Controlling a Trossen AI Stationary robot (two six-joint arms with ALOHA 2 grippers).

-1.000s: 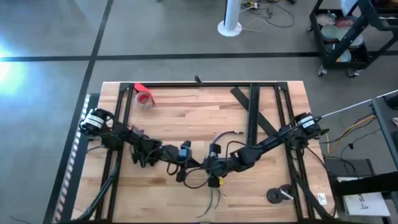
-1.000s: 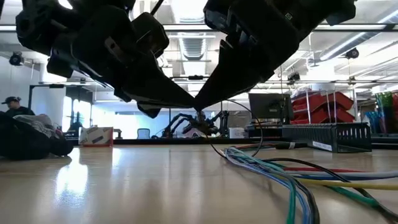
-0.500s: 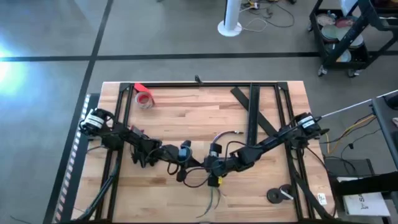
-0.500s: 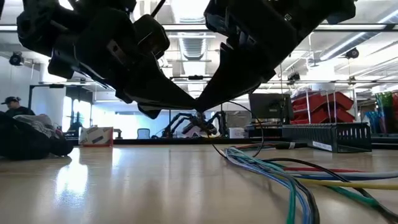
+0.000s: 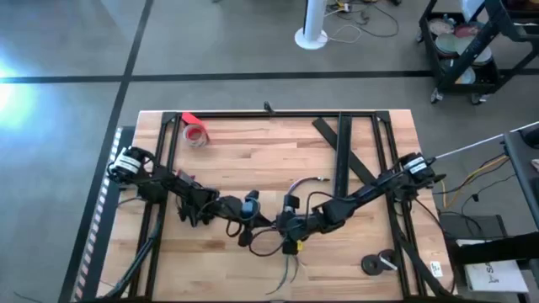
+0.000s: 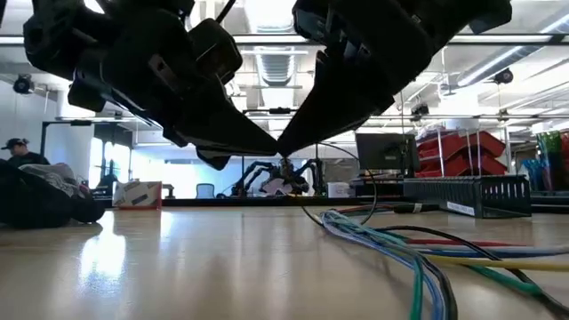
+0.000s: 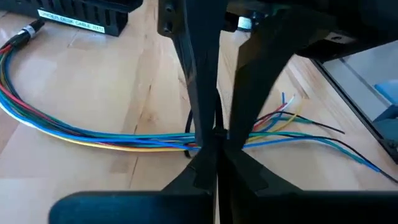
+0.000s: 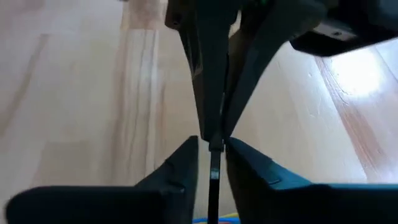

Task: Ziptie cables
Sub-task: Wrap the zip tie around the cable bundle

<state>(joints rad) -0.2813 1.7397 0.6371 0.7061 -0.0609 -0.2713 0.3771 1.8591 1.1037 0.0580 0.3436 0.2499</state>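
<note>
The wooden table carried a black frame along its far and side edges, and both dark arms reached in from the sides to meet low over the near middle, presumably because threading a tie takes two grips close together.

The left gripper and the right gripper sat tip to tip there, just above the table top. In the low view their fingers converged to one point, with open air under it. That height probably kept the tie clear of the wood while it was worked.

The cables lay flat on the table as a coloured bundle (blue, green, yellow, red and black strands), curving from a black plug beside a black box and passing beneath the grippers, their loose ends fanning out beyond. They rested on the wood and no finger held them, so the tie had to be brought around them where they lay.

The ziptie showed as a thin dark strip running upright between the right gripper's fingers, which were closed on it. The left gripper's fingers were pressed nearly together around a thin dark line at their tips, seemingly the same tie, though I could not be sure. A dark strand looped beside the bundle at that spot.

A red tape roll sat well apart near the far left corner.
</note>
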